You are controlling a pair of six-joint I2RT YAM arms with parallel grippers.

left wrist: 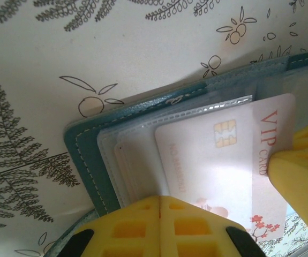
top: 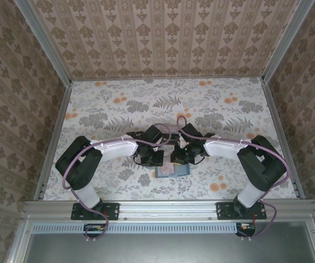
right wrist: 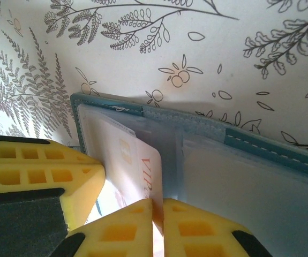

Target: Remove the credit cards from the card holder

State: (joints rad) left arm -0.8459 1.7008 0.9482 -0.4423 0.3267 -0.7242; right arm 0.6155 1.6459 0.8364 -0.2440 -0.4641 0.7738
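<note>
The card holder [top: 172, 170] is laid open on the table [top: 119, 109], near the front edge and about midway across. A credit card [left wrist: 218, 160] is seen over the sleeves [left wrist: 135, 142] of one panel, where it is met by the left gripper [left wrist: 159, 214] and right gripper [right wrist: 158, 214].

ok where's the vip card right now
The VIP card lies on the clear sleeves of the open card holder at the near middle of the table, one edge between the right gripper's fingers.

A floral tablecloth [top: 119, 104] — ferns, orange blossoms — boxed by 3 patterned walls [top: 162, 38].
</note>
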